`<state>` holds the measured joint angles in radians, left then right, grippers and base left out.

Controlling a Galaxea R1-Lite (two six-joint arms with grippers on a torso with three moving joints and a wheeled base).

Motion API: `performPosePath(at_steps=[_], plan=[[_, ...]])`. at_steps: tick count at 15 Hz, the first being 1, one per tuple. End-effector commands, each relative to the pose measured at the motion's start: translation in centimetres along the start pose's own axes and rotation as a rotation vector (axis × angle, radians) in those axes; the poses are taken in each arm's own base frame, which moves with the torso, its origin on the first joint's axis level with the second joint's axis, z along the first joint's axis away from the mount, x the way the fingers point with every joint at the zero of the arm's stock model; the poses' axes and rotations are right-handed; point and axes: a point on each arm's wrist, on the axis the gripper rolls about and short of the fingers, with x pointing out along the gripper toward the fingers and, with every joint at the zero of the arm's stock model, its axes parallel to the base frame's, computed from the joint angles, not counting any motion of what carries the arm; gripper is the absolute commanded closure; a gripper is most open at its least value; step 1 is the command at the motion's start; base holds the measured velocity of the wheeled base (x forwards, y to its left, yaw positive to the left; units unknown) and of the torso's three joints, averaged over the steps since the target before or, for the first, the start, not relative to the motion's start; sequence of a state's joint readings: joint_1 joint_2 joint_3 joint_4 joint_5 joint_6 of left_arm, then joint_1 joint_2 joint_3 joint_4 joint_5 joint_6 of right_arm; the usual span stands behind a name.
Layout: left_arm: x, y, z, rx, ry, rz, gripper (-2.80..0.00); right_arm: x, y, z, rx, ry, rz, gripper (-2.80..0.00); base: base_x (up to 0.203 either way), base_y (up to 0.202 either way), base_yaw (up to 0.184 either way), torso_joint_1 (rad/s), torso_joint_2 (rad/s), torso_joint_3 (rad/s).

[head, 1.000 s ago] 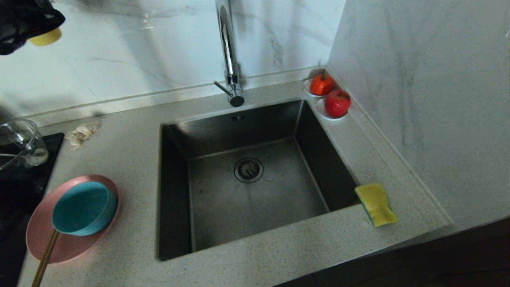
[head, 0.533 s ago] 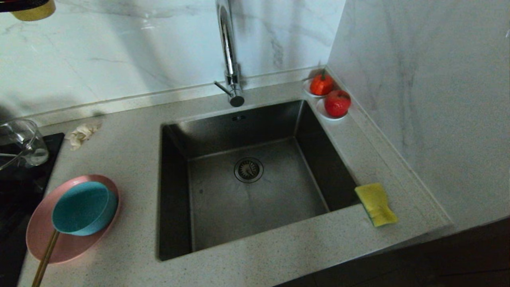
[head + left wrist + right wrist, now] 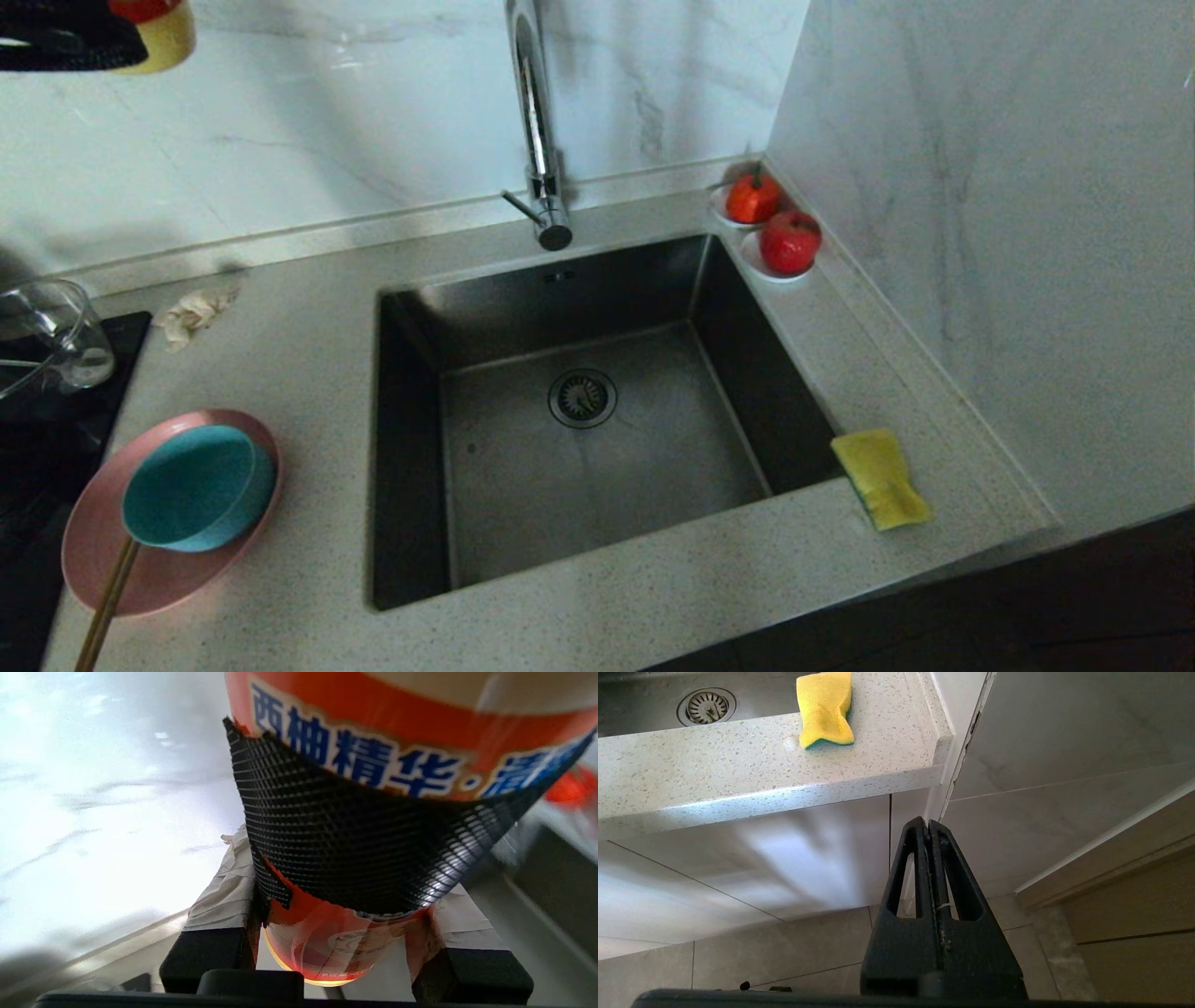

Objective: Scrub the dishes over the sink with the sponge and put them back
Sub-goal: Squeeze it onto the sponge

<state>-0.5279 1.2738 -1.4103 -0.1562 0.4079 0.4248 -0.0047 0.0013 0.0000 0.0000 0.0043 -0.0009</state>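
A pink plate [image 3: 103, 560] lies on the counter left of the sink [image 3: 523, 308], with a teal bowl [image 3: 191, 485] on it. Wooden chopsticks [image 3: 105, 607] lean off the plate's near edge. The yellow and green sponge [image 3: 880, 478] [image 3: 825, 709] rests on the counter at the sink's right front corner. High at the far left, my left gripper [image 3: 93, 37] [image 3: 343, 896] is shut on a yellowish bottle [image 3: 163, 33] [image 3: 373, 742] with an orange-red label and a black mesh band. My right gripper [image 3: 928, 823] hangs shut and parked below the counter's front edge.
A chrome faucet [image 3: 537, 140] rises behind the sink, and the drain strainer [image 3: 582, 397] sits at its middle. Two red fruits [image 3: 790, 241] on white saucers stand at the back right corner. A glass cup [image 3: 56, 336], a black cooktop [image 3: 47, 420] and a paper wad [image 3: 191, 313] lie at the left.
My left gripper has moved up and to the right along the top-left corner with the bottle, which has turned so a red part now shows. The right arm has stayed still.
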Motion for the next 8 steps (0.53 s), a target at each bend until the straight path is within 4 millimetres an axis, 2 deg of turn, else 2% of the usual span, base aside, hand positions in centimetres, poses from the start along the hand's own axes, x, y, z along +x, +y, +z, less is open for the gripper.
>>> performPosePath(at_steps=[1, 5, 8], plan=[[-0.7, -1.4, -0.3, 0.02, 0.004, -0.074, 0.0, 0.0, 0.0, 0.0, -0.001, 0.0, 0.0, 0.0, 0.0, 0.0, 0.0, 0.0, 0.0, 0.0], [-1.0, -3.0, -0.2, 0.04, -0.008, -0.159, 0.0, 0.0, 0.0, 0.0, -0.001, 0.0, 0.0, 0.0, 0.0, 0.0, 0.0, 0.0, 0.0, 0.0], [-1.4, -5.6, -1.5, 0.088, 0.046, -0.275, 0.0, 0.0, 0.0, 0.0, -0.001, 0.0, 0.0, 0.0, 0.0, 0.0, 0.0, 0.0, 0.0, 0.0]])
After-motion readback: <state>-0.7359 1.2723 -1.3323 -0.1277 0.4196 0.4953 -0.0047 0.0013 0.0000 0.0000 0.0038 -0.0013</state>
